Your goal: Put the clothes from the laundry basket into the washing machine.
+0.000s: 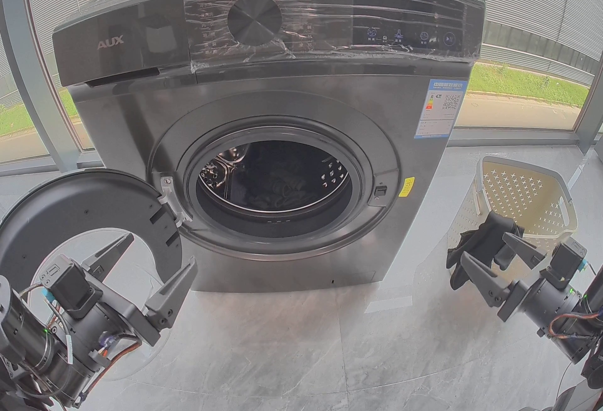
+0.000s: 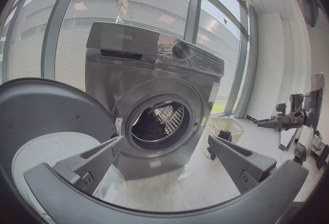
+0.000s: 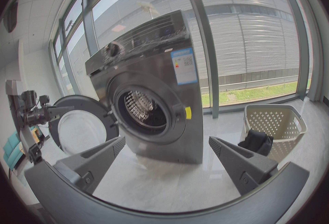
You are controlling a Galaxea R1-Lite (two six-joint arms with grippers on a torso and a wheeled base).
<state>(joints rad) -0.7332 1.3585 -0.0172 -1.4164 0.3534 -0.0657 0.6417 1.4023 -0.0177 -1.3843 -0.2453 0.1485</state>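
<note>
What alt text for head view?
A washing machine stands with its door open to the left and dark clothes in the drum. A laundry basket at right has a dark garment draped over its rim. The left end effector and right end effector hover open, empty.

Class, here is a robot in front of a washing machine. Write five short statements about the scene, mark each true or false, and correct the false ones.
1. The door of the washing machine is shut. False: it is swung open, on the robot's left.
2. A dark garment hangs over the rim of the laundry basket. True.
3. The right tool is gripping the garment. False: it is open, empty and apart from the garment.
4. The left tool is open. True.
5. The laundry basket stands on the robot's left of the washing machine. False: it stands on the floor to the robot's right.
</note>
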